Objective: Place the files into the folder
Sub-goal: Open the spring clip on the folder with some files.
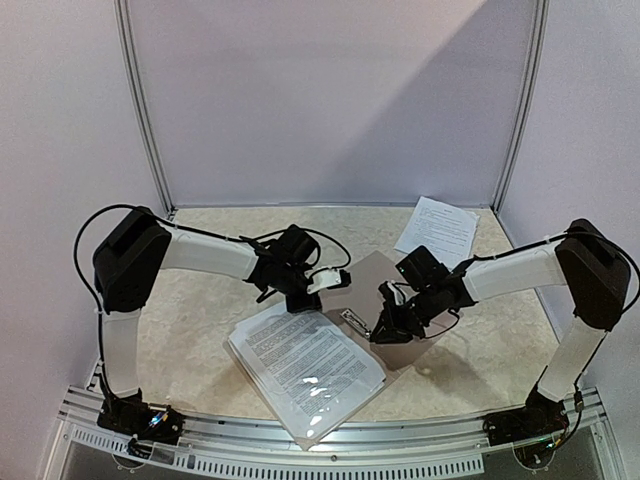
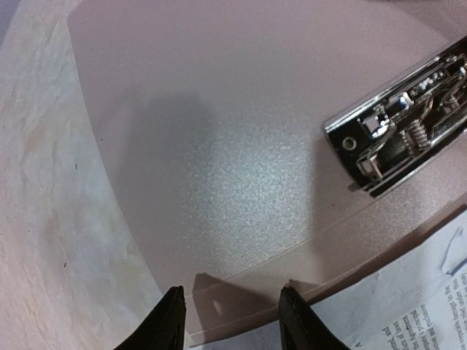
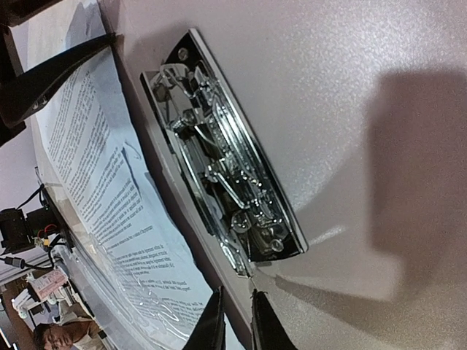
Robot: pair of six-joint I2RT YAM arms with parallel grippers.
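Clip end lies by the narrow fingers (image 3: 211, 328) of the right hand (image 3: 236, 293); left hand (image 2: 230, 288) hovers half-open.

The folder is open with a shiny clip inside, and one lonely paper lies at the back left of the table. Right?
Not quite. The lonely paper lies at the back right of the table, as the top view shows. The folder is open with the shiny clip inside.

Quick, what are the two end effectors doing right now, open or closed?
Left end effector: open over the folder.
Right end effector: nearly closed at the clip's end; grip cannot be told.
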